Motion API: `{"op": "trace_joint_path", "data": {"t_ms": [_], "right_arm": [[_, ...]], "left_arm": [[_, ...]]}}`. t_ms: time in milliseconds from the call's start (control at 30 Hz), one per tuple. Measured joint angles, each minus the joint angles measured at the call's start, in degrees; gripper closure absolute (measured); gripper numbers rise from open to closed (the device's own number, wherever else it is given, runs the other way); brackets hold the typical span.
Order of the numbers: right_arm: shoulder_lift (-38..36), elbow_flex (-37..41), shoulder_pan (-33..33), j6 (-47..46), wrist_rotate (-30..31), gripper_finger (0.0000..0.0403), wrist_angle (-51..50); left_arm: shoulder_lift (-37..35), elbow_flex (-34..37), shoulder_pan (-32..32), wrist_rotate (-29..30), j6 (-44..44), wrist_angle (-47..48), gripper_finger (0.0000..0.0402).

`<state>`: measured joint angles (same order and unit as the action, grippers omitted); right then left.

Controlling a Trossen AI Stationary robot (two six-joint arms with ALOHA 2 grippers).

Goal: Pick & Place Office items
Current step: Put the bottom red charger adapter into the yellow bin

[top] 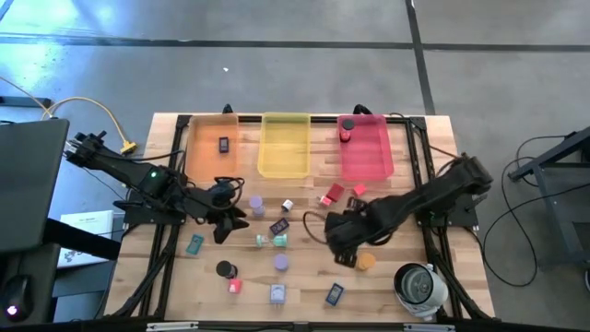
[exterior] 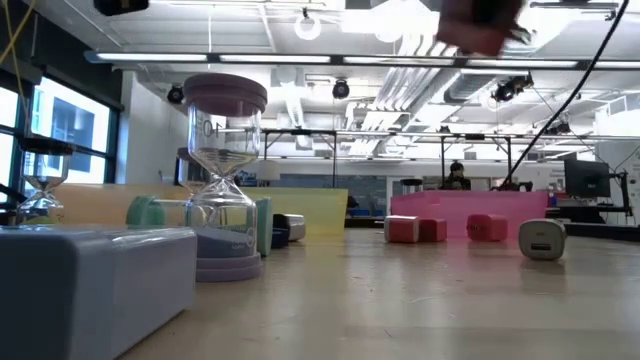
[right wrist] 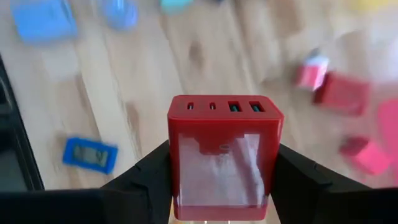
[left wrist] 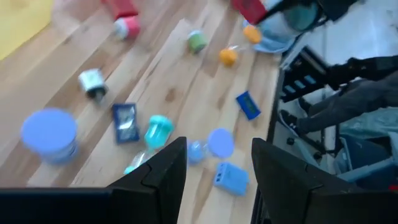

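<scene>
- My right hand (right wrist: 219, 180) is clenched on a red cube (right wrist: 224, 155) with 4 ports on its face, both fingers pressed against its sides, raised off the wooden surface (top: 304, 277)
- From above, that right hand (top: 343, 232) sits right of centre, just beside an orange disc (top: 366, 261)
- My left hand (left wrist: 217, 168) is released, its 2 fingers apart with nothing between them; from above I see the left hand (top: 229, 217) left of centre, near a lavender disc (top: 257, 203)
- 3 trays line the far edge: orange tray (top: 207, 148) holding 1 dark rectangle (top: 224, 144), yellow tray (top: 284, 148), pink tray (top: 367, 152) with a red piece (top: 346, 130) at its far corner
- Loose pieces are scattered over the surface: 2 red cubes (top: 333, 193) below the pink tray, a teal piece (top: 194, 244), a black disc (top: 224, 268), a light blue cube (top: 277, 294), a blue rectangle (top: 335, 294)
- A white-grey round device (top: 419, 288) stands at the near right corner
- At surface height an hourglass (exterior: 225, 180) stands close to the camera
- A person (exterior: 456, 176) shows far back in the room
</scene>
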<state>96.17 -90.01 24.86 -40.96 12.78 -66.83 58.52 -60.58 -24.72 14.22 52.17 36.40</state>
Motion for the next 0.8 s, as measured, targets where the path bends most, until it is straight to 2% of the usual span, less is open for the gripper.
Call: {"op": "trace_joint_path", "data": {"t_ms": [133, 267, 467, 567, 667, 800], "right_arm": [[-4.43, -0.03, 0.54, -1.72, 8.23, 0.0208, 4.37], [-6.8, -0.03, 1.66, 1.3, 15.47, 0.0208, 14.64], [-8.9, -0.03, 2.97, 9.39, 15.22, 0.0208, 31.25], [-10.24, -0.03, 3.04, 12.27, 15.2, 0.0208, 36.79], [-11.79, -0.01, 2.96, 15.6, 15.18, 0.0208, 39.99], [-13.91, -0.05, 2.12, 18.18, 14.79, 0.0208, 42.76]], "left_arm": [[0.69, 0.0, 0.3, 0.94, -4.69, -4.4, 0.0226], [1.37, 0.0, 1.5, 2.68, -8.05, -10.12, 0.0226], [3.71, -0.02, 3.57, 4.42, -16.09, -21.6, 0.0226], [5.42, -0.02, 4.77, 4.42, -23.04, -29.67, 0.0226], [7.4, -0.01, 6.21, 4.43, -28.93, -38.97, 0.0226], [8.94, -0.02, 7.36, 4.26, -31.23, -49.75, 0.0226]]}}
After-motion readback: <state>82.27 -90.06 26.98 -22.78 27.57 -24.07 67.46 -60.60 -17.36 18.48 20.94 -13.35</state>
